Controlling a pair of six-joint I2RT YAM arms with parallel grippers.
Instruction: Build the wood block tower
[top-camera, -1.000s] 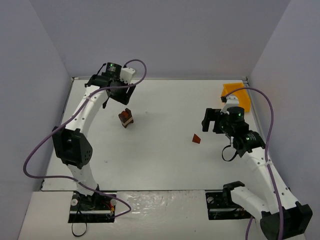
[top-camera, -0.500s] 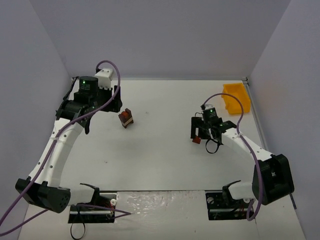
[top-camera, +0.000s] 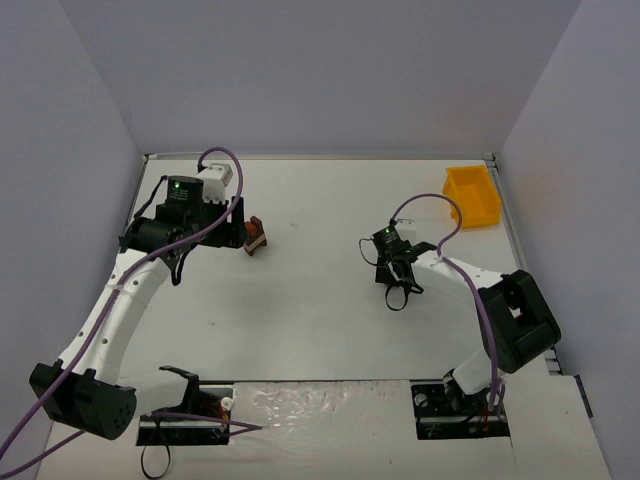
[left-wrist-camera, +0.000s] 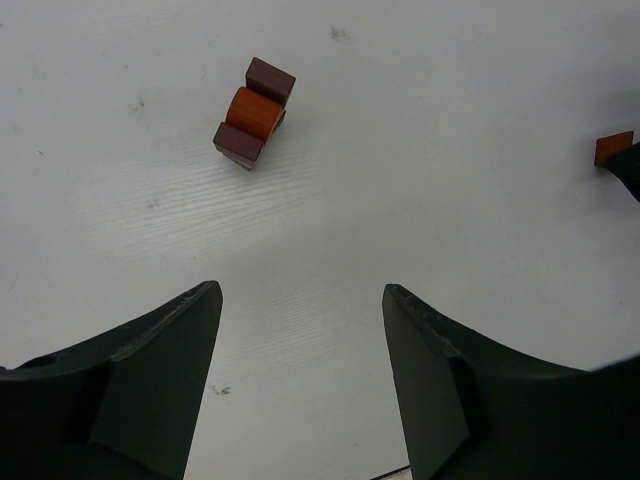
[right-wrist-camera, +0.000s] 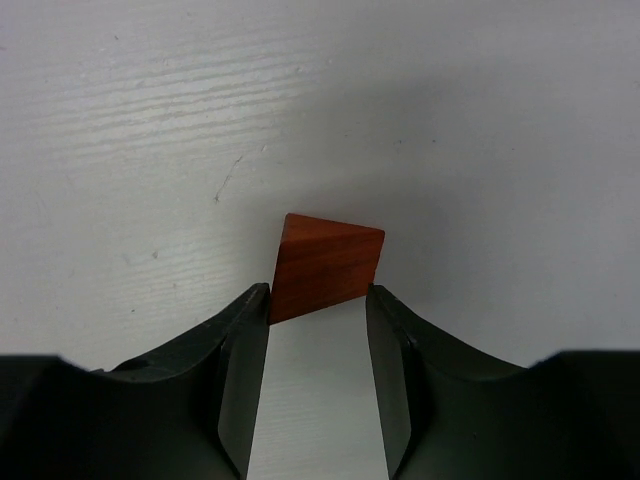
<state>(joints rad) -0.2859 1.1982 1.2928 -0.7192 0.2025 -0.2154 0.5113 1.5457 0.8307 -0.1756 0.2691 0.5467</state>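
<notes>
Left arm: reached from the near-left base toward the far-left part of the table.
Left gripper: hovered just left of the tower, pointing at it but not touching it.
Left fingers: stood well apart, with only bare tabletop between them.
Tower: stood upright in the far-left part of the table, a short narrow stack with a reddish top over darker pieces. In the left wrist view, a rounded reddish-orange piece sat between two dark brown blocks, with a paler edge showing underneath.
Right arm: bent from the near-right base inward toward the middle of the table.
Right gripper: was low over the table right of centre, well apart from the tower.
Right fingers: had closed onto the near end of the wedge, one fingertip touching each side.
Wedge: a reddish-brown triangular block that lay on the table with its far end sticking out beyond the fingertips. It was hidden under the gripper in the top view. In the left wrist view, an orange corner of it showed at the right edge, beside a dark part of the right gripper.
Yellow bin: sat at the far-right corner, well apart from both grippers.
</notes>
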